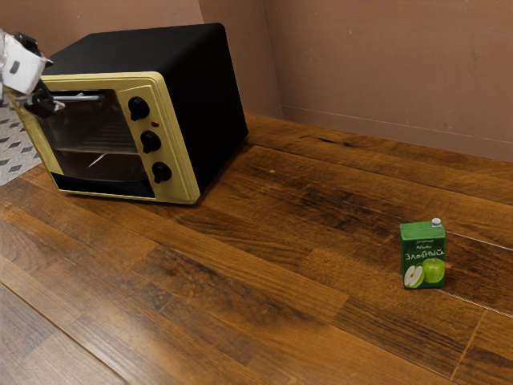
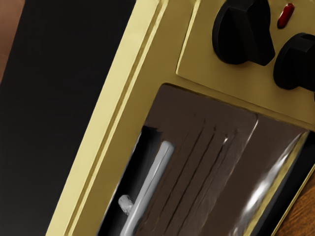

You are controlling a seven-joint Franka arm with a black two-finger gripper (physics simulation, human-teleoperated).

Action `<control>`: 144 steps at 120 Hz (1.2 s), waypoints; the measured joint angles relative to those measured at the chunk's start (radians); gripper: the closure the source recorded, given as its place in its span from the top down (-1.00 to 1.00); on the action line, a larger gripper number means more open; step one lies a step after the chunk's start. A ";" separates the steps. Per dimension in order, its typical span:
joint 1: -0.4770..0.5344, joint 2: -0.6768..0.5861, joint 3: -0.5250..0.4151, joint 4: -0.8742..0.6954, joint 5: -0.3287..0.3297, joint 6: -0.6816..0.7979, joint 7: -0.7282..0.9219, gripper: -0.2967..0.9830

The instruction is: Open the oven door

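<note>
My gripper is at the exterior view's left, in front of the oven's upper front, close to one end of the door handle. Whether it touches the handle cannot be made out. The oven door has dark glass and looks shut within the yellow front frame. In the wrist view, the grey bar handle stands off the door on a small post, and the brownish glass with rack lines behind it lies beside the bar.
Black knobs line the yellow panel beside the door; one knob is large in the wrist view. The black oven body rests on a wooden table. A green juice carton stands toward the exterior view's right. Walls rise behind.
</note>
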 joint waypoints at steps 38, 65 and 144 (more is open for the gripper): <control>0.039 0.051 0.002 -0.020 -0.086 0.045 0.073 0.54; 0.040 0.088 -0.016 -0.005 -0.100 0.056 0.115 0.54; 0.128 0.176 -0.102 0.042 -0.179 0.063 0.225 0.54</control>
